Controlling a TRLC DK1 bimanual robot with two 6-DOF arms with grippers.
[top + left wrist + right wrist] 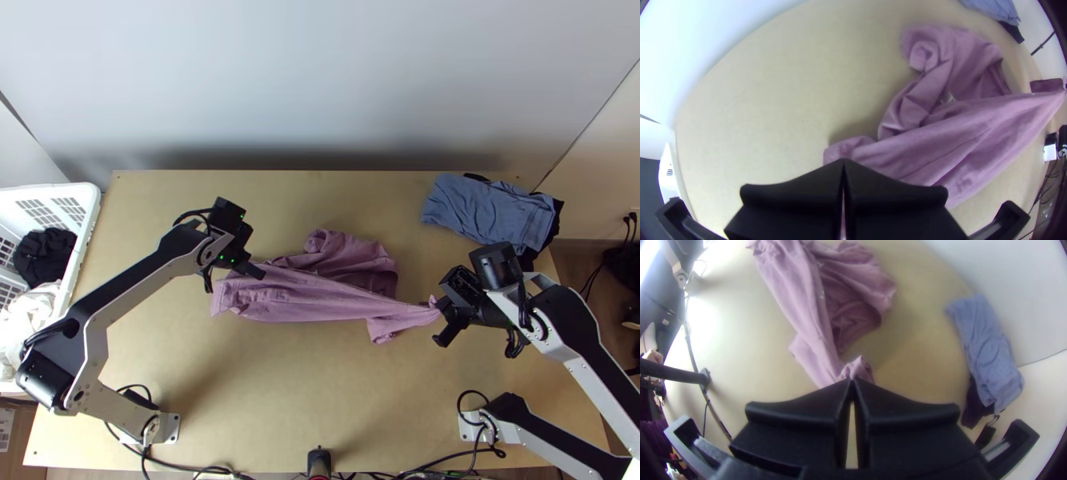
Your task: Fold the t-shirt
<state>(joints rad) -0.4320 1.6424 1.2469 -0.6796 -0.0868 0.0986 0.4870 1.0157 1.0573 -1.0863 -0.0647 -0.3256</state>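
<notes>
The pink t-shirt [312, 300] lies bunched on the table, one part drawn out into a long strip toward the right. At that strip's narrow end my right gripper [442, 312] is shut on a gathered corner. In the right wrist view, a small tuft of the t-shirt [857, 368] stands at the tips of the right gripper [852, 381]. My left gripper [261, 274] is over the shirt's left end. Its fingers meet in the left wrist view, the left gripper [843, 161] having the shirt [924, 151] beneath its tips; no pinched cloth is visible there.
A blue garment [488, 210] lies over dark cloth at the table's back right. At the far left stands a white basket [86, 210] with black and white clothes. Cables [192, 466] run along the near edge. Bare table [320, 392] lies in front of the shirt.
</notes>
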